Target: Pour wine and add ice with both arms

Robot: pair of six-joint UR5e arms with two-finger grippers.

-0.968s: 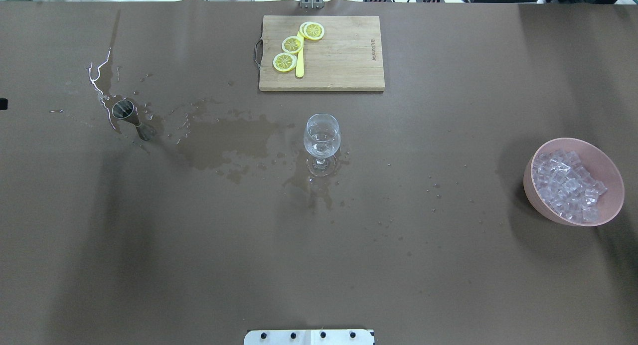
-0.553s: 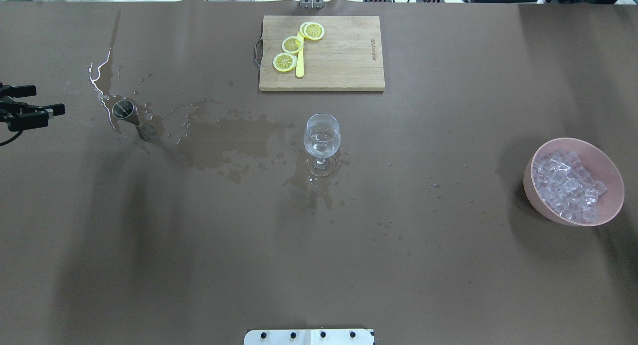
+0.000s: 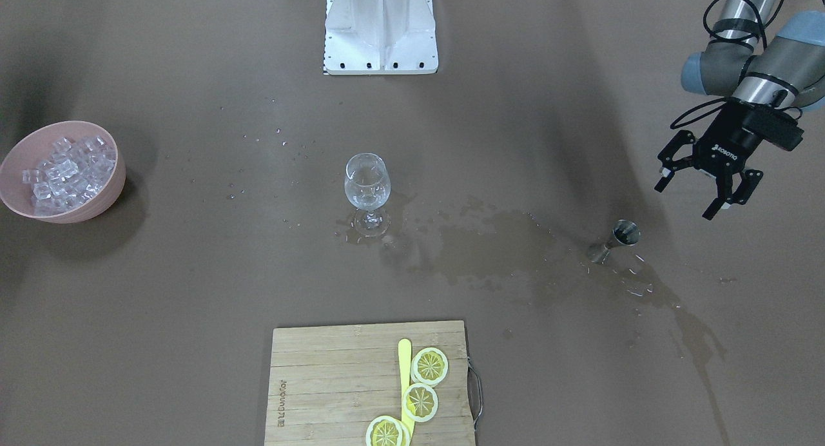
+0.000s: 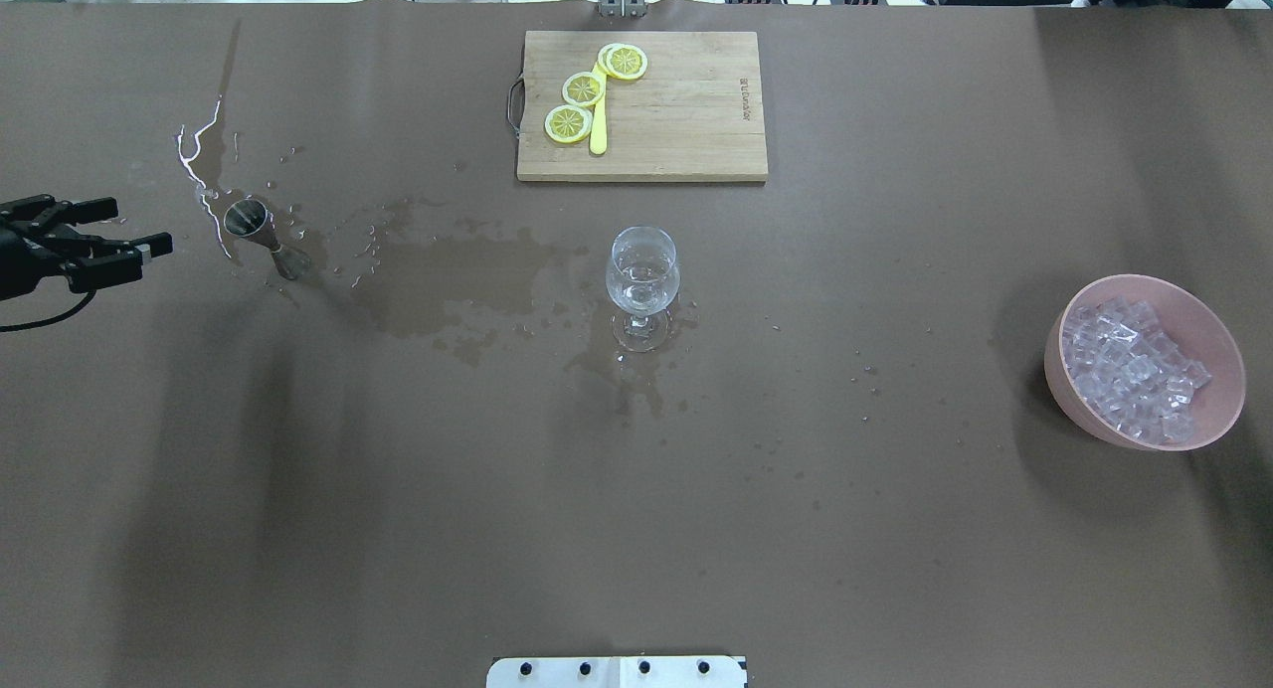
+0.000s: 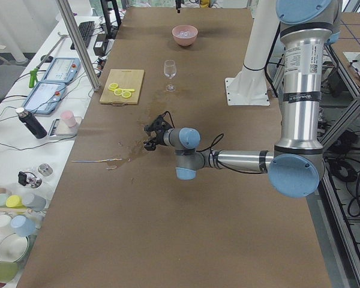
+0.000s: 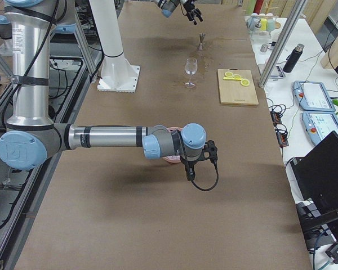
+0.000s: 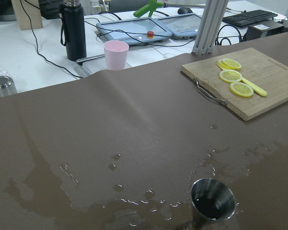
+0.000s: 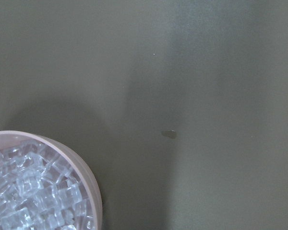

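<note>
Jigger [image 4: 267,239], small wet steel, prob. slippery, is standing at 9 o'clock of glass [image 4: 642,270], needing a waist grip; left pincer [image 4: 141,225] is hovering spread open beyond it, right pincer [image 6: 198,163] by ice [image 4: 1129,370] at 3 o'clock, also open.

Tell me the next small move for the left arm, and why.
Probably ease the left gripper forward until its open fingers straddle the jigger at its waist, then close. The jaws stand open and empty, short of the jigger, which stands upright amid spilled liquid, and the wine glass holds only a little.
</note>
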